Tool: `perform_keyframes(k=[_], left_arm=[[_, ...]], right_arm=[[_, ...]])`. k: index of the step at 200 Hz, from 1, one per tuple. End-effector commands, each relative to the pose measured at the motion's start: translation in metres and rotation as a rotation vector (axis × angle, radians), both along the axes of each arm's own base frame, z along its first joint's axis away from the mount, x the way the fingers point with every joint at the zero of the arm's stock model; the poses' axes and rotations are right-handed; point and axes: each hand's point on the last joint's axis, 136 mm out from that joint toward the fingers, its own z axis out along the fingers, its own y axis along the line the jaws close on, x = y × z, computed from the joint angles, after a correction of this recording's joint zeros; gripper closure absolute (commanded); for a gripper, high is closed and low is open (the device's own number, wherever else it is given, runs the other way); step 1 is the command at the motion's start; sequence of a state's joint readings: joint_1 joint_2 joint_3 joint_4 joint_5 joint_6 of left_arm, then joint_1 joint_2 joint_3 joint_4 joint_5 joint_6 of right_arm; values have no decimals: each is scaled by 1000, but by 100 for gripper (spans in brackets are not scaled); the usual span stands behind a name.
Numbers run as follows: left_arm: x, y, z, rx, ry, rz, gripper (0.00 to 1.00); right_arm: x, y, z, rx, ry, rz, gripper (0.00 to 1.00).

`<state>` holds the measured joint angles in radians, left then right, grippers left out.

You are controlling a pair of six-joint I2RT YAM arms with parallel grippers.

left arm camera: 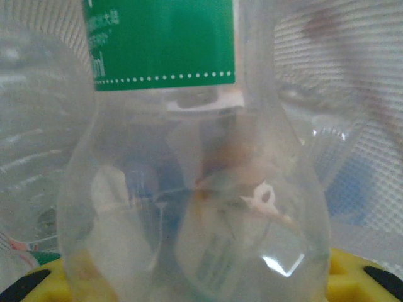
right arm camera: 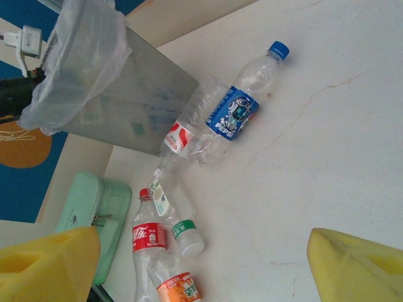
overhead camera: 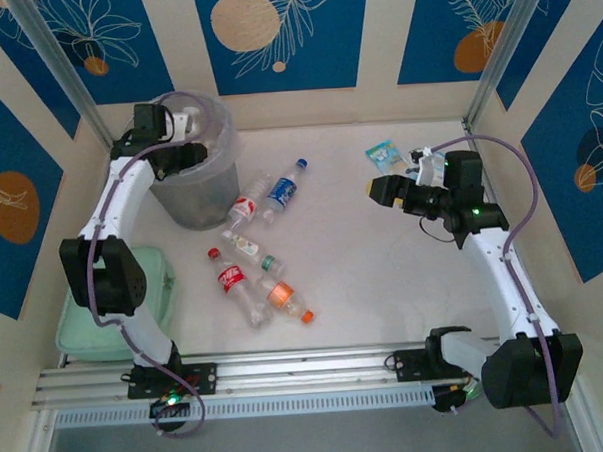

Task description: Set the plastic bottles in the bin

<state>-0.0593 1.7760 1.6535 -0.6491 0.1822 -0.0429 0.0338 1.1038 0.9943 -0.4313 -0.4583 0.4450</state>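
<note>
- Five bottles lie on the table (overhead camera: pixel 384 272), all close together just right of the bin (overhead camera: pixel 186 206).
- One is the blue-label bottle (overhead camera: pixel 280 192). The crushed red-and-white bottle (overhead camera: pixel 243 209) lies right beside it, and both are just beside the bin.
- A bit nearer to me lie the small green-cap bottle (overhead camera: pixel 255 251), the red-label bottle (overhead camera: pixel 232 283) and the orange-label bottle (overhead camera: pixel 284 298).
- A sixth one, the green-label bottle (left arm camera: pixel 164 44), is up in the left gripper (overhead camera: pixel 190 156), over the open top of the bin.
- More bottles show through the side of the bin, but I cannot count them.
- There is one bin, one green case (overhead camera: pixel 159 277) by the left arm, and one blue-and-white packet (overhead camera: pixel 382 152) that I can see well at the back.
- The left arm reaches far back and bends over the bin. Its yellow fingers (left arm camera: pixel 352 277) sit close on each side of the green-label bottle, holding it.
- The right arm is bent, with the right gripper (overhead camera: pixel 378 191) up above the table and pointing left at the bottles. Its yellow fingers (right arm camera: pixel 47 264) are spread wide with nothing between them.
</note>
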Motion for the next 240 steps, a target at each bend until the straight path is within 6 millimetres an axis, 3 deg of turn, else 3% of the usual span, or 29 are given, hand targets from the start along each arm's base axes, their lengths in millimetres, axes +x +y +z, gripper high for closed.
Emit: perform_keyframes(k=[1, 14, 31, 45, 70, 86, 111, 153, 166, 202, 240], left_arm=[[-7, -6, 2, -44, -10, -30, 50], [-7, -6, 7, -49, -22, -30, 25], [-5, -4, 22, -42, -57, -25, 8], [-3, -2, 37, -29, -81, -22, 1], [0, 3, 56, 2, -115, -15, 0], [3, 7, 60, 27, -123, -3, 5], [7, 5, 49, 15, -97, -5, 23], [12, -3, -2, -20, -9, 1, 64], [10, -4, -22, -28, 27, 12, 72], [5, -11, -64, -77, 94, 23, 76], [7, -32, -64, -128, 92, -18, 76]], right_arm=[[1, 1, -11, -3, 42, -5, 14], [4, 3, -12, 1, 50, -1, 15], [7, 6, -12, 7, 50, 10, 15], [9, 9, -13, 7, 52, 18, 15], [10, 13, -15, 4, 60, 30, 15], [10, 15, -16, 4, 62, 36, 15], [10, 16, -18, 1, 64, 40, 15], [7, 17, -22, -12, 73, 43, 15], [6, 17, -24, -15, 78, 40, 15], [3, 21, -25, -17, 83, 48, 15], [4, 26, -35, -34, 130, 21, 15]])
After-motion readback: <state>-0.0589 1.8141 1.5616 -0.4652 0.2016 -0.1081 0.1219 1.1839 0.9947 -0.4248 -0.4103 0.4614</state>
